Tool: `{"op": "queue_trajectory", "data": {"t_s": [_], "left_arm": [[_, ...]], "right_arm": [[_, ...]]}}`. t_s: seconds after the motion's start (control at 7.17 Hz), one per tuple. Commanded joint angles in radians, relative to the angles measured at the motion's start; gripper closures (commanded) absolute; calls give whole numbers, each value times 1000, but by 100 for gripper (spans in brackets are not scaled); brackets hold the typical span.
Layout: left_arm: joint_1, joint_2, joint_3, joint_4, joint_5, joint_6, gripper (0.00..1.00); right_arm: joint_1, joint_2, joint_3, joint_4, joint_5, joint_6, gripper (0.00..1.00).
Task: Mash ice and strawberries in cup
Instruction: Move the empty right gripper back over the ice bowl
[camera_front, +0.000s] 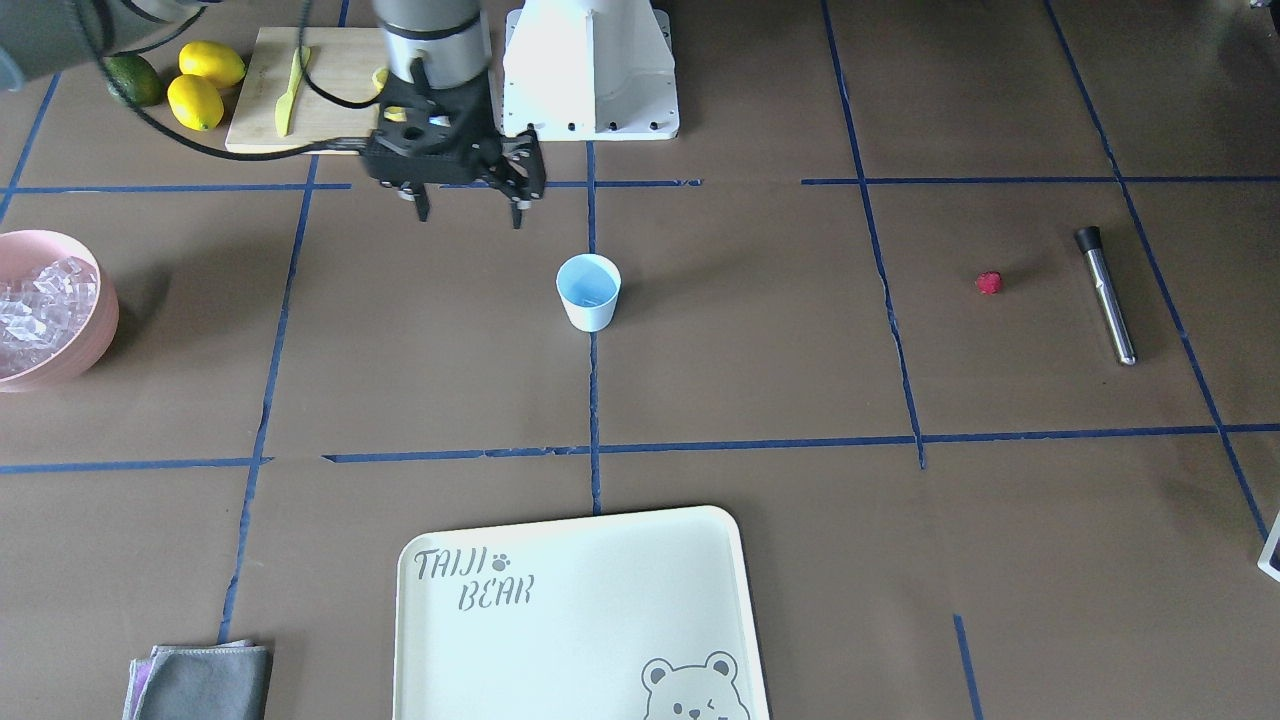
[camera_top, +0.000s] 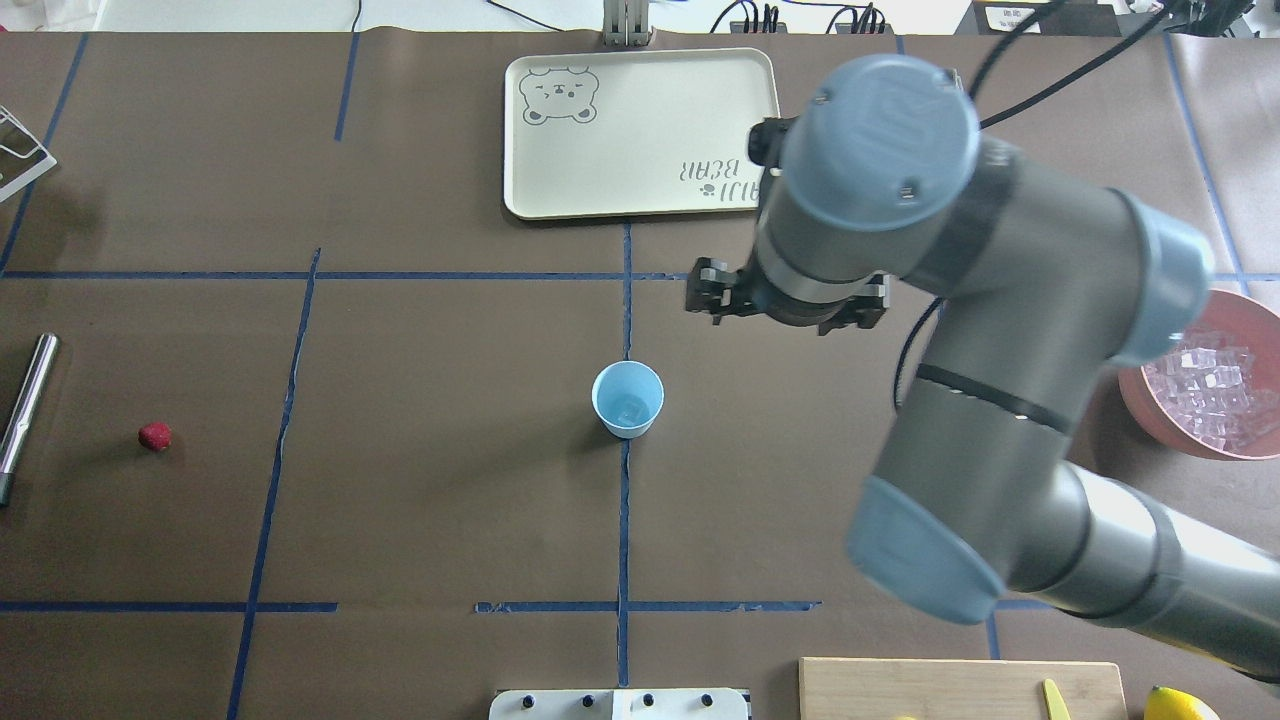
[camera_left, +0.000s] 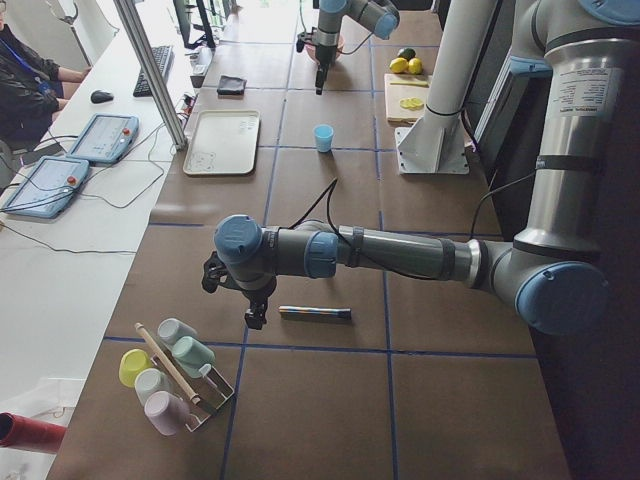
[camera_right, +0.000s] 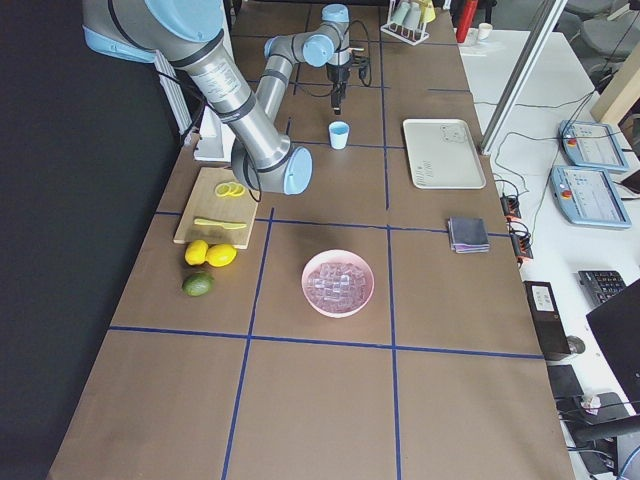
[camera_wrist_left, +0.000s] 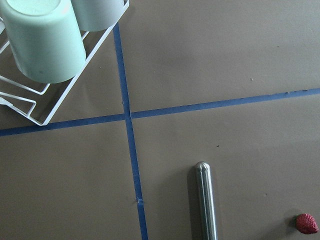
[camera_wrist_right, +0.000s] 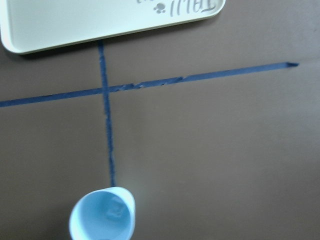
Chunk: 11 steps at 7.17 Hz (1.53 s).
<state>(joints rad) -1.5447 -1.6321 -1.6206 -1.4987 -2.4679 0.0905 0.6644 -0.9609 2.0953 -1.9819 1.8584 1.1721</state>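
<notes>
The pale blue cup (camera_front: 588, 292) (camera_top: 627, 400) stands upright mid-table, and a clear cube of ice (camera_top: 632, 408) shows inside it. More ice (camera_front: 35, 310) fills the pink bowl (camera_front: 100, 300). One red strawberry (camera_front: 988, 283) (camera_wrist_left: 306, 224) lies on the table beside a steel muddler (camera_front: 1105, 295). My right gripper (camera_front: 470, 218) hangs open and empty above the table, beside the cup on the bowl's side. My left gripper (camera_left: 255, 318) hovers by the muddler's end (camera_left: 285, 313). It shows only in the side views, but it is open and empty.
A cream bear tray (camera_front: 580, 610) lies at the far edge from the robot. A cutting board (camera_front: 330, 80) holds a yellow knife, with lemons (camera_front: 205, 85) and an avocado (camera_front: 133, 80) beside it. A grey cloth (camera_front: 205, 680) and a wire cup rack (camera_wrist_left: 50, 60) sit at the edges.
</notes>
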Motion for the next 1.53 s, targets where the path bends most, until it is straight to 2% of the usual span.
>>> {"op": "queue_trajectory", "data": {"t_s": [0.0, 0.28, 0.42, 0.56, 0.84, 0.98, 1.26, 1.39], "left_arm": [[0, 0, -5, 0, -2, -2, 0], [0, 0, -7, -2, -2, -2, 0], [0, -2, -7, -2, -2, -2, 0], [0, -2, -8, 0, -2, -2, 0], [0, -2, -10, 0, -2, -2, 0], [0, -2, -10, 0, -3, -2, 0], [0, -2, -10, 0, -3, -2, 0], [0, -2, -10, 0, -3, -2, 0]], "right_arm": [[226, -267, 126, 55, 152, -267, 0], [393, -581, 96, 373, 285, -451, 0], [467, -667, 42, 449, 336, -560, 0], [503, -721, 7, 451, 331, -677, 0], [549, -737, -82, 453, 332, -766, 0], [547, -742, -134, 507, 334, -766, 0], [547, -765, -255, 696, 335, -722, 1], [546, -774, -259, 710, 350, -645, 1]]}}
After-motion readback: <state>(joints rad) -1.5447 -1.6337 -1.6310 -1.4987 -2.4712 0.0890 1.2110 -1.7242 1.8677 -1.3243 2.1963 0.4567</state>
